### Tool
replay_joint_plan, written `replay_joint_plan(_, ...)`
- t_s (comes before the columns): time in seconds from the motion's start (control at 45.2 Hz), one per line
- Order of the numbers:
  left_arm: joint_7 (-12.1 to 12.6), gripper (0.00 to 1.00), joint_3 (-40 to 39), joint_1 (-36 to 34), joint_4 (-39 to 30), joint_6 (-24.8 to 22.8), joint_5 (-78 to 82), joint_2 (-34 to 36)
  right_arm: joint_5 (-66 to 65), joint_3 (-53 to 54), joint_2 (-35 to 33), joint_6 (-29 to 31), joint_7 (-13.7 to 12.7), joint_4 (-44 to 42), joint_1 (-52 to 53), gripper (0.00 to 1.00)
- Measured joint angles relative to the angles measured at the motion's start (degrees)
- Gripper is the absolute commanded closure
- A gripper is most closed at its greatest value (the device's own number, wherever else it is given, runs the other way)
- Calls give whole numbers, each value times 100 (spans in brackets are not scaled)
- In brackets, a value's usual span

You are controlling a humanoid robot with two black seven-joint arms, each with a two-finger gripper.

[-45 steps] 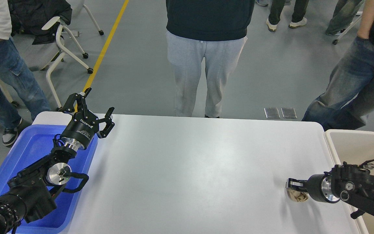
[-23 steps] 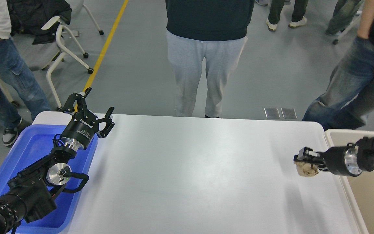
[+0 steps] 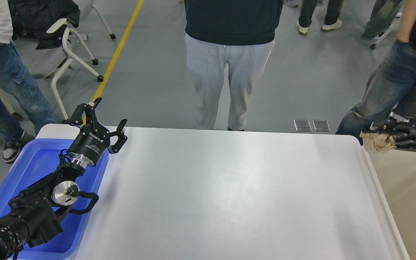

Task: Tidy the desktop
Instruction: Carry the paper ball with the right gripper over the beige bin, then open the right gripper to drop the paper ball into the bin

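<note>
The white desktop (image 3: 222, 195) fills the middle of the head view and carries no loose objects. My right gripper (image 3: 383, 135) is raised at the table's far right corner, over the rim of the beige bin (image 3: 403, 187). It is shut on a crumpled beige paper wad (image 3: 377, 142). My left gripper (image 3: 105, 124) is open and empty, held above the far end of the blue tray (image 3: 27, 173) at the table's left edge.
A person in grey trousers (image 3: 226, 72) stands right behind the table's far edge. Other people stand at the far left (image 3: 2, 72) and far right (image 3: 395, 86). A white chair (image 3: 67, 47) stands on the floor at the back left.
My right gripper has lifted the paper wad off the desktop near the front right and carried it up and back to the bin's far rim. The left arm has not moved.
</note>
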Motion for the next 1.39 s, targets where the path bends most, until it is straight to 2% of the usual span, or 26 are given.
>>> replay_joint_plan(0.199, 0, 0, 0, 0, 0, -8, 2, 0, 659, -27, -62, -303, -56, -783, 104, 100)
replay_joint_plan(0.354, 1, 0, 0, -1, 0, -9, 3, 1, 1378, -66, 185, -750, -117, -1743, -70, 100)
replay_joint_plan(0.53, 1, 0, 0, 0, 0, -9, 3, 1, 2401, -81, 697, -1407, -254, -2858, -441, 100)
replay_joint_plan(0.751, 1, 0, 0, 1, 0, -8, 2, 0, 3542, -22, 1630, -1822, -401, -4423, -1037, 100)
replay_joint_plan(1.105, 1, 0, 0, 2, 0, -7, -2, 0, 4147, 697, 2794, -2077, -617, -6236, -1850, 100)
replay_joint_plan(1.392, 1, 0, 0, 2, 0, 0, -3, 0, 4255, 1306, 3198, -2123, -681, -6776, -2309, 100)
